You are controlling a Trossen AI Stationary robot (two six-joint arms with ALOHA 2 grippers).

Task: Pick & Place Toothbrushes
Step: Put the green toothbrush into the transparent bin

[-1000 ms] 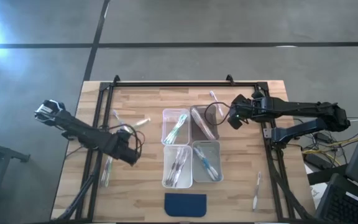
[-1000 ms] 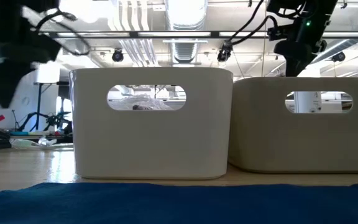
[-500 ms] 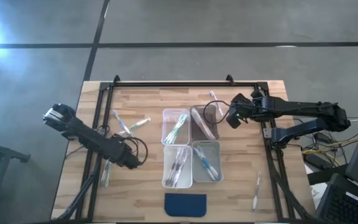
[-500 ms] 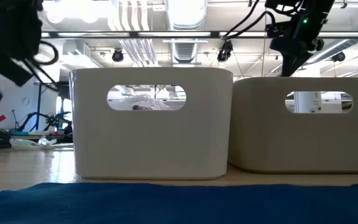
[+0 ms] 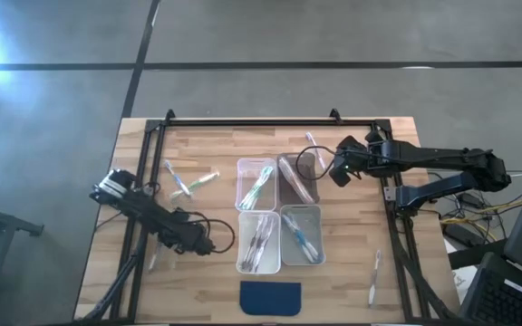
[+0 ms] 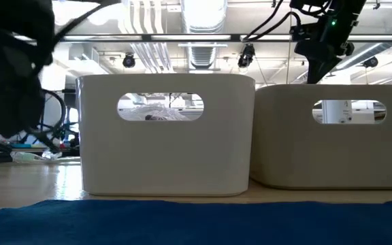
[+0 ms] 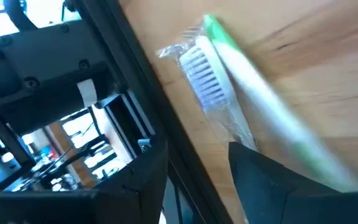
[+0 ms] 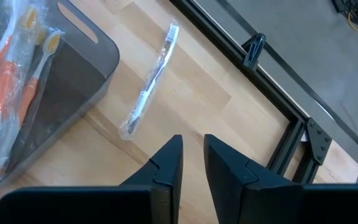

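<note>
Wooden table (image 5: pixel 207 272) with a black frame, grey concrete floor around it. We see four bins (image 5: pixel 279 213) in a two-by-two block mid-table and a dark blue pad (image 5: pixel 271 297) at the near edge in front of them.

Toothbrushes are spread out: some in every bin, e.g. green/white ones in the far-left bin (image 5: pixel 257 186) and orange-handled ones in the far-right bin (image 8: pixel 8 81). Loose ones on the table: a few left of the bins (image 5: pixel 188 181), one beyond the far-right bin (image 5: pixel 311 142), one near the right front corner (image 5: pixel 374 276).

Left gripper (image 5: pixel 202 246) is low over the table, just left of the near-left bin. Its wrist view shows the fingers (image 7: pixel 272 186) apart, with a wrapped green-handled toothbrush (image 7: pixel 229 81) lying on the wood ahead of them and running down toward the gap. We can't tell whether the fingers touch it; nothing looks gripped.

Right gripper (image 5: pixel 338 172) hangs just right of the far-right bin, above the table. In its wrist view the fingers (image 8: pixel 166 168) stand close together with a narrow slit between them and nothing in it. A wrapped blue/white toothbrush (image 8: pixel 151 81) lies on the wood just beyond the tips, beside the bin's corner.
</note>
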